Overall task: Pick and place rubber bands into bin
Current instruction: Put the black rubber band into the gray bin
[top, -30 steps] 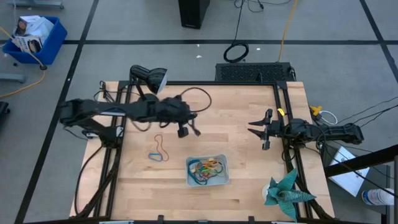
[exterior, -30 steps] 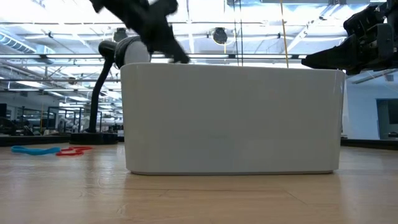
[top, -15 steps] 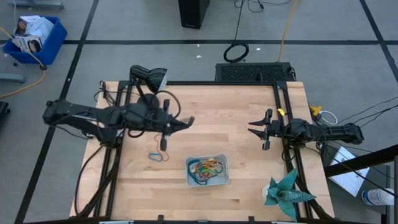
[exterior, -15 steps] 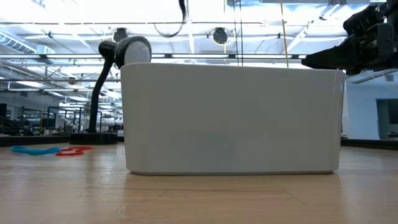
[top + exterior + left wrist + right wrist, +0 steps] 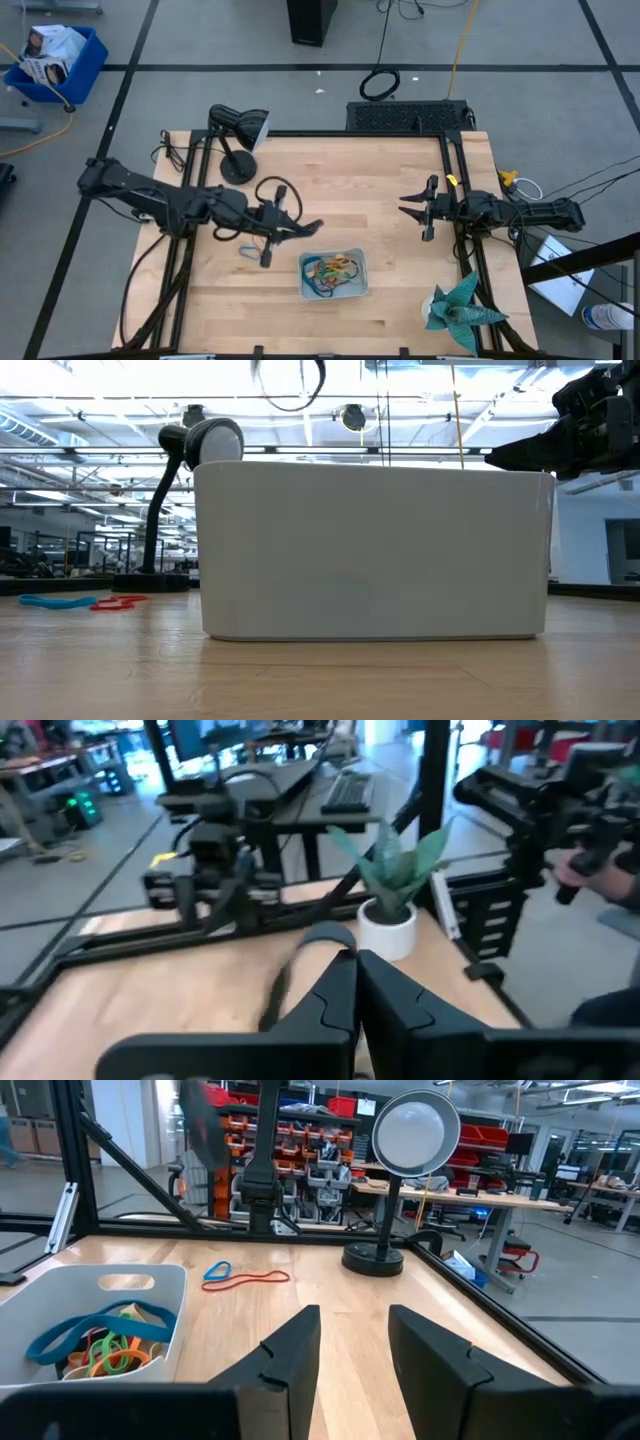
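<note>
Meanwhile the left gripper (image 5: pixel 312 228), fingers pressed together, hangs well above the height of the bin (image 5: pixel 357 284) (rubber bands (image 5: pixel 333 268) inside, two more (image 5: pixel 252 246) on the table); the right gripper (image 5: pixel 405 209) waits parted.

No lettering to call here; no label, brand, number or sign can be read on anything in any of the views; whatever print there may be is too small or blurred.
</note>
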{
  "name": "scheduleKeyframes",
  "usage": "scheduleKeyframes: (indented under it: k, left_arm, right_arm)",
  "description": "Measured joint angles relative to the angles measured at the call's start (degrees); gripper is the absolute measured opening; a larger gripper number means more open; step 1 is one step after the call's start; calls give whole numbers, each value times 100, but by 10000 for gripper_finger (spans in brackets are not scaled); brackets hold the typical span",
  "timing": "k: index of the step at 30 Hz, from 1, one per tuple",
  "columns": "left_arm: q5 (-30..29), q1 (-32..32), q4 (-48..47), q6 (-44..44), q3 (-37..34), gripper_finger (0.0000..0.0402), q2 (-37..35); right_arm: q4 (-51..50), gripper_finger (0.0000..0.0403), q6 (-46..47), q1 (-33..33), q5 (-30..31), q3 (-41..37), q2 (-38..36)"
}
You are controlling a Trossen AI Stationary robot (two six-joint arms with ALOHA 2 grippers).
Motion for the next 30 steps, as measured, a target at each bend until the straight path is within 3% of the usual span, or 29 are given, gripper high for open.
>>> scheduleKeyframes:
  k: [15,30]
  left_arm:
    - [825,-203,891,-270,0,5,1417]
    - [1156,-194,1527,-649,0,15,2862]
  right_arm:
    - [2,116,135,-1,-2,1,1]
    - [2,116,136,-1,-2,-1,0]
